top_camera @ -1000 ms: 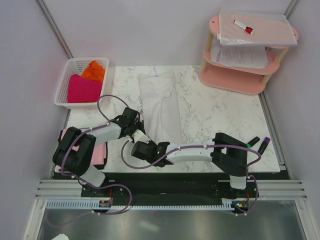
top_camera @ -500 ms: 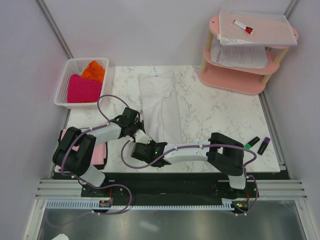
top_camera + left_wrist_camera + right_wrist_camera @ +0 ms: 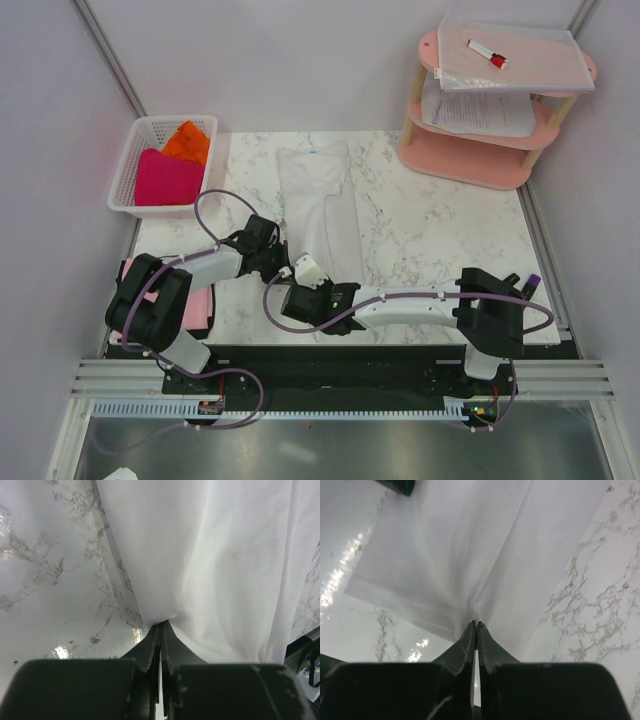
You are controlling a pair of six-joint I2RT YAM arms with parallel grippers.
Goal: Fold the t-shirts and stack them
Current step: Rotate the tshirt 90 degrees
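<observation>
A white t-shirt (image 3: 322, 200), already narrowed to a long strip, lies down the middle of the marble worktop (image 3: 430, 230), from its far edge toward its near edge. Both pincers are clenched on the strip: the left gripper on its left edge and the right gripper on the near hem, close together. The crosswise folds look not yet made. A pale pink t-shirt (image 3: 197, 305) lies folded at the near-left corner, largely hidden by the left arm (image 3: 200, 265). A magenta t-shirt (image 3: 165, 178) and an orange t-shirt (image 3: 188, 140) wait in the basket (image 3: 125, 170) at the far-left corner.

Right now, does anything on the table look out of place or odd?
Nothing spilled or damaged. The white t-shirt lies in a tidy strip. The only strays are two markers at the table's right edge, tucked beside the right arm.
</observation>
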